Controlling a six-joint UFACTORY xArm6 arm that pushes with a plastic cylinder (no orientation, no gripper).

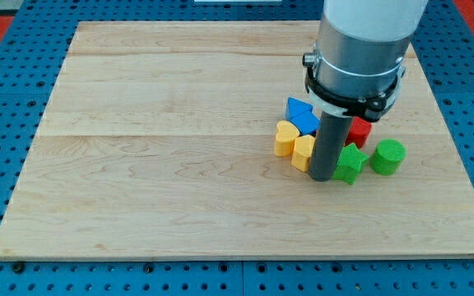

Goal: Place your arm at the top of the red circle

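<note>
A red block (360, 130), only partly visible, sits behind my rod at the view's right; its shape is mostly hidden. My tip (322, 178) rests on the board just below and left of it, between a yellow block (304, 152) and a green star (350, 163). A yellow heart (285, 137) lies left of the yellow block. A blue block (301, 113) lies above them. A green circle (387, 157) lies at the far right of the cluster.
The wooden board (179, 140) lies on a blue perforated table. The arm's grey body (360, 49) covers the board's upper right part and hides what is behind it.
</note>
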